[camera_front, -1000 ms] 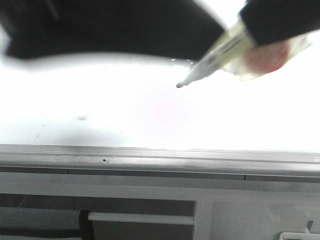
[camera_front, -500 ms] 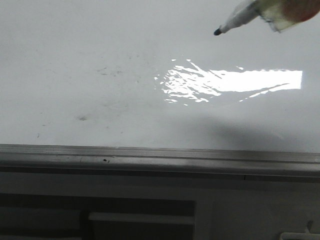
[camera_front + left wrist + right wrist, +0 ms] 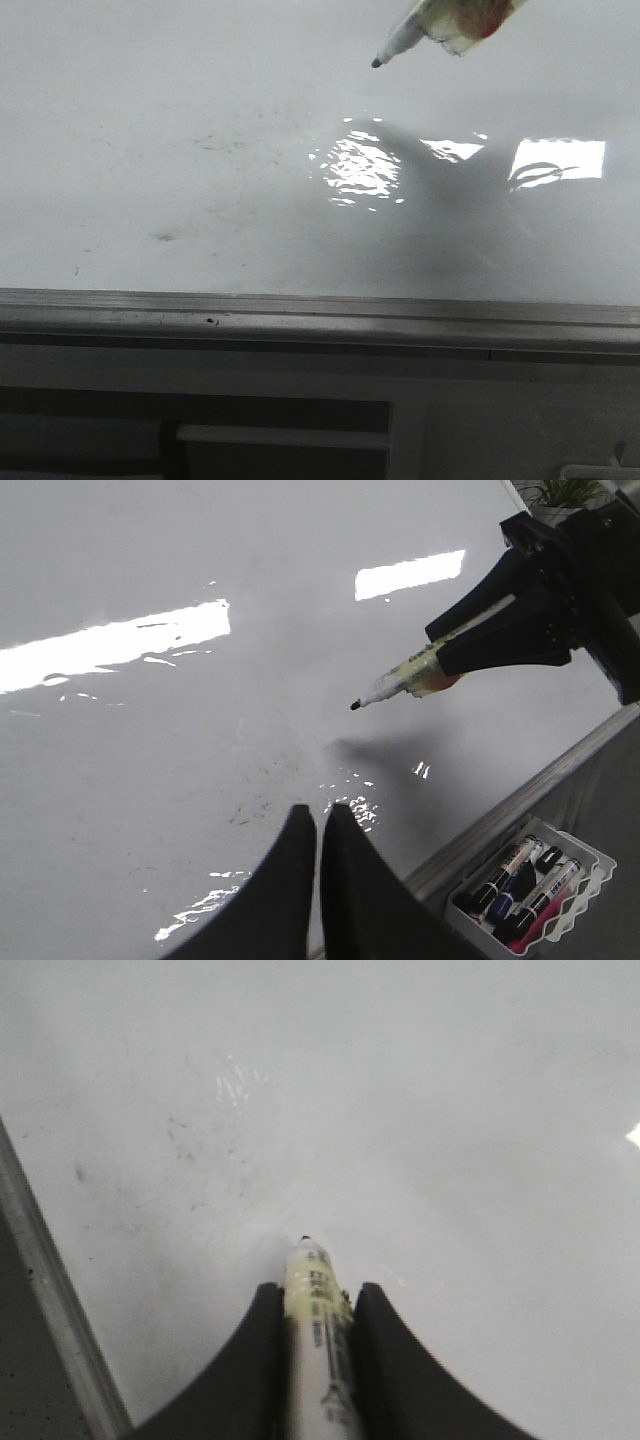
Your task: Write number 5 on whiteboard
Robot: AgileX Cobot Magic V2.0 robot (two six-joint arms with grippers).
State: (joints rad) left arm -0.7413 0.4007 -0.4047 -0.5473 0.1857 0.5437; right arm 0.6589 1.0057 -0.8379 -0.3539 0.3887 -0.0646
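Note:
The whiteboard (image 3: 150,120) is glossy white with faint grey smudges and bright glare; no number 5 shows on it in any view. My right gripper (image 3: 315,1295) is shut on a white marker (image 3: 318,1340) wrapped in yellowish tape. In the front view the marker (image 3: 415,30) enters from the top right, its dark tip held above the board. The left wrist view shows the marker (image 3: 400,680) and the right gripper (image 3: 450,658) over the board too. My left gripper (image 3: 318,812) is shut and empty, hovering over the board near its front edge.
The board's grey metal frame edge (image 3: 320,315) runs across the front. A clear tray (image 3: 590,865) holding several markers (image 3: 520,880) sits just beyond the frame. Faint grey smudges (image 3: 220,145) mark the board's middle left. A green plant (image 3: 565,492) stands at the far corner.
A dark arm that covered the top of the front view has gone. The marker has risen and shifted towards the top of the view, its tip now further left than half a second ago.

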